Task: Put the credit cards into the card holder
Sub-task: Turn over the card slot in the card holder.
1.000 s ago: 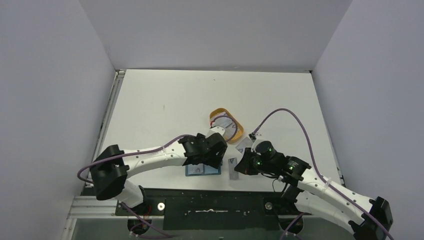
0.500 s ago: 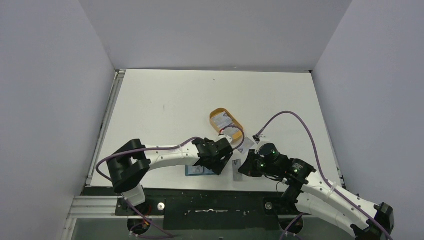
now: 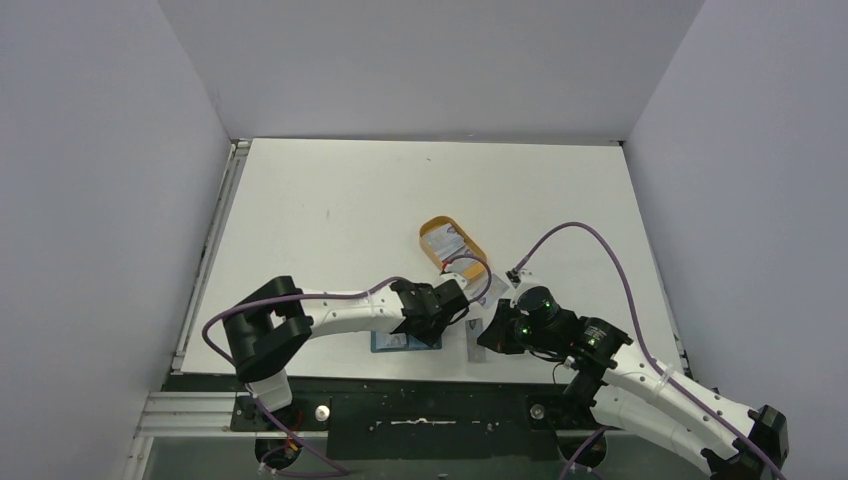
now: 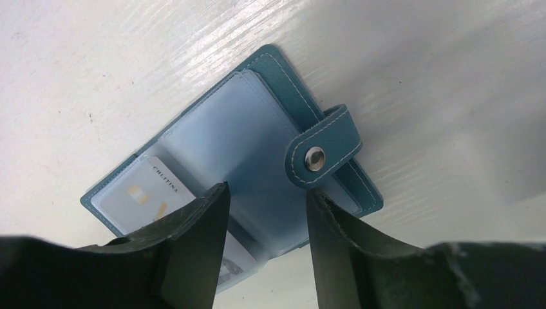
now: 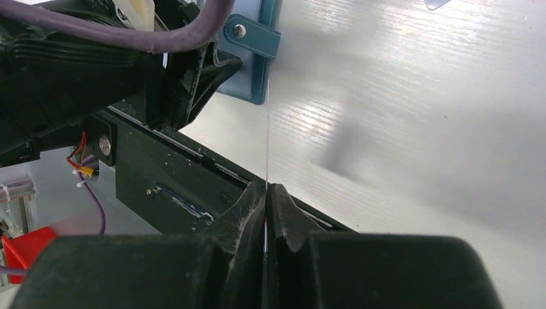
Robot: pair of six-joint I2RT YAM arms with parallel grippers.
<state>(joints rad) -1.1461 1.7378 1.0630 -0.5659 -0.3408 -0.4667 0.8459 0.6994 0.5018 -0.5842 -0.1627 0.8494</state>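
The teal card holder (image 4: 257,122) lies open on the table, clear pockets up and snap tab (image 4: 322,154) to the right. One credit card (image 4: 138,193) sits in its left pocket. My left gripper (image 4: 264,203) hangs just over the pockets, jaws apart with nothing between them. In the top view it (image 3: 438,325) covers the holder's (image 3: 400,342) right part. My right gripper (image 5: 265,188) is shut on a credit card (image 5: 267,129), seen edge-on and upright, just right of the holder (image 5: 257,58). More cards (image 3: 450,243) lie in the tray.
The orange-tan oval tray (image 3: 428,230) stands behind both grippers. A purple cable (image 3: 560,228) loops over the right arm. A black mounting rail (image 5: 167,187) runs along the table's near edge, close to the card holder.
My left gripper has come down over the open card holder, its jaws narrowing. My right gripper has shifted slightly nearer and to the right, card still pinched.
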